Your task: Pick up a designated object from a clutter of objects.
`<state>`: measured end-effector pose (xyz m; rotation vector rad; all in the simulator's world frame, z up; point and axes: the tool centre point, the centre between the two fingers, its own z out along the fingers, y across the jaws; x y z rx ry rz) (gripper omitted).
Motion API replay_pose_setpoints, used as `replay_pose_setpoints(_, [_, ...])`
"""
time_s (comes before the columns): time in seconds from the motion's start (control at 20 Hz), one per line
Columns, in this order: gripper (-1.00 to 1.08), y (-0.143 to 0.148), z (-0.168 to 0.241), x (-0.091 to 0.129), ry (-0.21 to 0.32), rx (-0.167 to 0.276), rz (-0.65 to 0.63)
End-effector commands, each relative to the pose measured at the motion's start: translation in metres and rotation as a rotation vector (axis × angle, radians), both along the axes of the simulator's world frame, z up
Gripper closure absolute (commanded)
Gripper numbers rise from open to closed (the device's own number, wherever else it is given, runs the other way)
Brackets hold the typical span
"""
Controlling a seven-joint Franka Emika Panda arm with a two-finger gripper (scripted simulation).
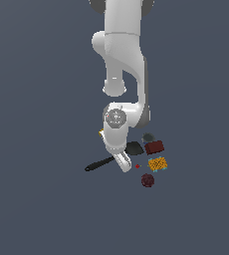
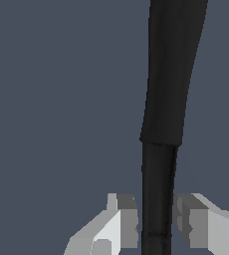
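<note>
Straddling the handle of the black spatula [image 2: 159,199], the gripper [image 2: 157,219] has one finger [image 2: 124,219] on each side of the thin shaft. The pads sit just beside it, with narrow slivers of background on both sides, so I cannot tell whether they are touching it or merely close.

In the exterior view the gripper [image 1: 122,162] is low over the grey floor [image 1: 37,199], set across the spatula [image 1: 99,164] between its long handle, which runs toward the exterior view's left, and its flat blade [image 1: 134,148].

Around the blade lies the rest of the clutter, one of each: a grey round item [image 1: 147,137], a dark red block [image 1: 154,147], an orange waffle-textured block [image 1: 157,163], a dark maroon ball [image 1: 147,180], and a tiny red dot [image 1: 137,166]. A sliver of yellow cube [image 1: 101,133] peeks from behind the wrist.

No writing is legible anywhere.
</note>
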<state>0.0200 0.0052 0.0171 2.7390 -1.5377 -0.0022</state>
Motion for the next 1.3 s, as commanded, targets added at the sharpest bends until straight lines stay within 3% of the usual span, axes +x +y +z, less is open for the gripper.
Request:
replay_pose_setpoints(0.0, [1.08,0.001,0.0,0.001,-0.001,0.0,0.002])
replay_pose_setpoints(0.65, [1.08,-0.003,0.025,0.004,0.0,0.0,-0.001])
replay_pose_setpoints(1.25, [1.08,-0.013,0.13,0.021,0.0,-0.002,-0.003])
